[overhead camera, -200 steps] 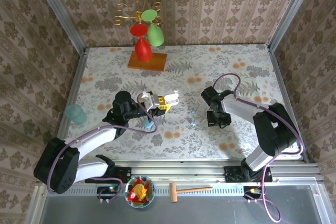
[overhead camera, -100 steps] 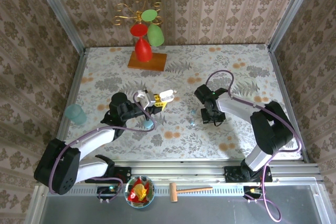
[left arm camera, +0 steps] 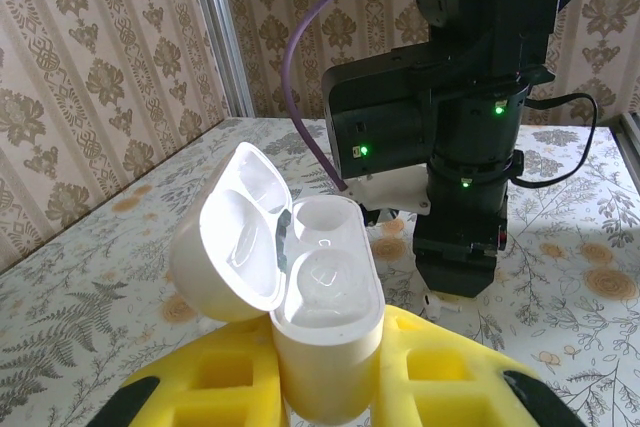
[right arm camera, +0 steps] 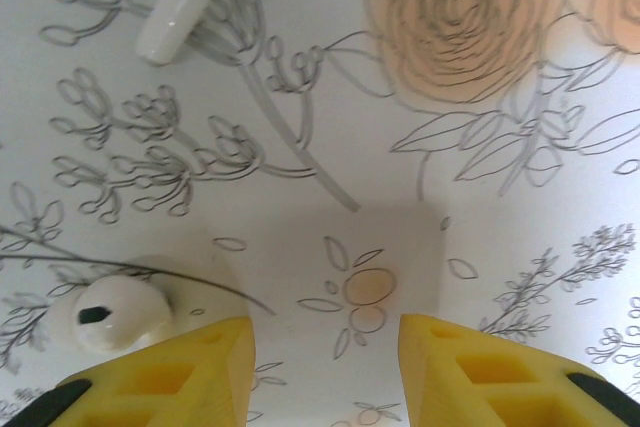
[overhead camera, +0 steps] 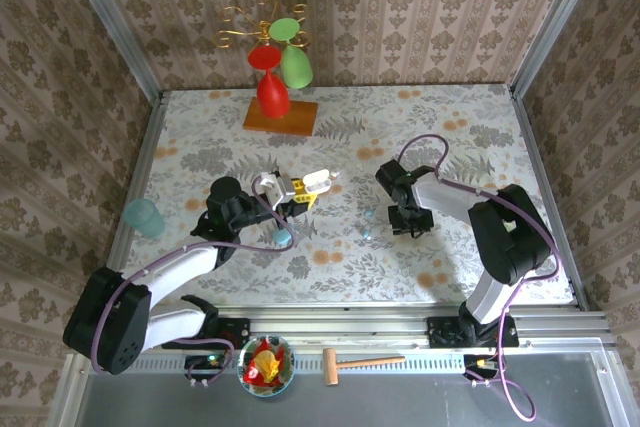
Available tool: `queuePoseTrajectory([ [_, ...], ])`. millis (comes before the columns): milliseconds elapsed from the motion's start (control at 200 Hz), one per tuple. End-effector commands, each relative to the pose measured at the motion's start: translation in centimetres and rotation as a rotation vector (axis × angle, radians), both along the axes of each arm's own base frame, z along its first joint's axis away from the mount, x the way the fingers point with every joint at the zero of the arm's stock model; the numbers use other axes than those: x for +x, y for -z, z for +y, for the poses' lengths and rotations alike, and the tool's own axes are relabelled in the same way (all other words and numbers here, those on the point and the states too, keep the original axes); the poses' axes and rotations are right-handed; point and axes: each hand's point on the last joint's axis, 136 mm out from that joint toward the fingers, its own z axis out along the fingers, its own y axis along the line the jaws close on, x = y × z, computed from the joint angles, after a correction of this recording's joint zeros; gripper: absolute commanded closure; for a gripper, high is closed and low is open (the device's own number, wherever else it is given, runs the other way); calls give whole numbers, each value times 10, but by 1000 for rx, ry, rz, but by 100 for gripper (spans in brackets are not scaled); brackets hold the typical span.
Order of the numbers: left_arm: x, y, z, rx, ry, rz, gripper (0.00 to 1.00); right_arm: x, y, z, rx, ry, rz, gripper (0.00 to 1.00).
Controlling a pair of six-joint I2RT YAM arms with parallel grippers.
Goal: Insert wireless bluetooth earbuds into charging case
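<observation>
1. The charging case (left arm camera: 325, 292) is glossy white plastic, shaped like a rounded pebble. Its lid is hinged open to the left, showing 2 smooth, empty wells.
2. The left arm reaches over the floral-printed table (overhead camera: 450, 117) towards the centre of the top view. The left gripper (left arm camera: 330, 392) is clamped on the base of the case, with yellow foam pads (left arm camera: 450, 372) pressing on either side, low in its wrist frame.
3. The right arm folds back on itself at centre right of the top view. The right gripper (right arm camera: 325, 372) points straight down, its 2 yellow pads spread apart with bare table between them, gripping nothing.
4. 2 white earbuds lie on the table in the right wrist frame. A rounded earbud (right arm camera: 112, 313) sits at lower left, just beside the lower-left pad. A stemmed earbud (right arm camera: 180, 2) lies at upper left.
</observation>
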Motion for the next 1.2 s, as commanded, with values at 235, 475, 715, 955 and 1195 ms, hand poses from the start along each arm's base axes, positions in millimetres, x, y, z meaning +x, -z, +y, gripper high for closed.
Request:
queuePoseTrajectory([
  [235, 0, -6, 4, -16, -20, -28, 94, 5, -23, 32, 112, -32, -75, 49],
  [475, 0, -8, 4, -17, -14, -31, 94, -4, 0, 29, 67, -30, -10, 52],
  [715, -1, -8, 5, -18, -15, -31, 94, -8, 7, 4, -31, -15, 29, 57],
  [955, 0, -10, 4, -18, -12, -37, 94, -7, -4, -15, -72, 14, 8, 59],
  [1195, 1, -11, 4, -19, -16, -39, 94, 1, -21, -7, -32, -33, -37, 58],
])
